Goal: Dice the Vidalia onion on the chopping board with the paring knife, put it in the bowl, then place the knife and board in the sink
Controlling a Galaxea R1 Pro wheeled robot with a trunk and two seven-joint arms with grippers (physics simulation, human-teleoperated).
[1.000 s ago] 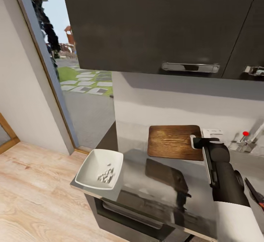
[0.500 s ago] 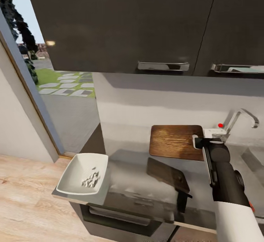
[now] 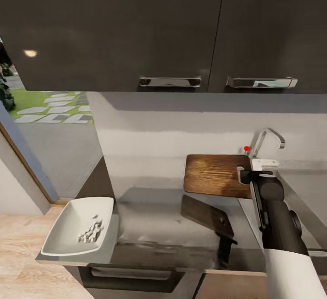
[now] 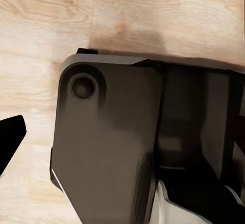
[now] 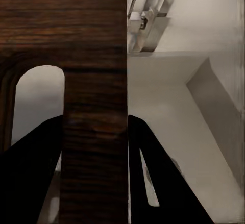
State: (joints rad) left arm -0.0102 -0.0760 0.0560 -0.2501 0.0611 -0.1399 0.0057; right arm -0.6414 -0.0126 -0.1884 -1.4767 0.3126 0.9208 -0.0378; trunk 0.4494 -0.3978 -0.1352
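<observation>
The right hand is clenched on the chopping board, its two fingers straddling the strip of wood beside the slot-shaped handle hole, as the right wrist view shows. The board hangs clear above the counter, casting a reflection there, and sits just left of the chrome tap with the red knob. The white bowl holding diced onion rests at the counter's left end, well apart from the tap. The sink lies beyond the board's edge, under the tap. Judging by this, the step in hand is carrying the board to the sink; next it must travel rightward past the tap and lower into the basin before letting go. The left hand is empty.
</observation>
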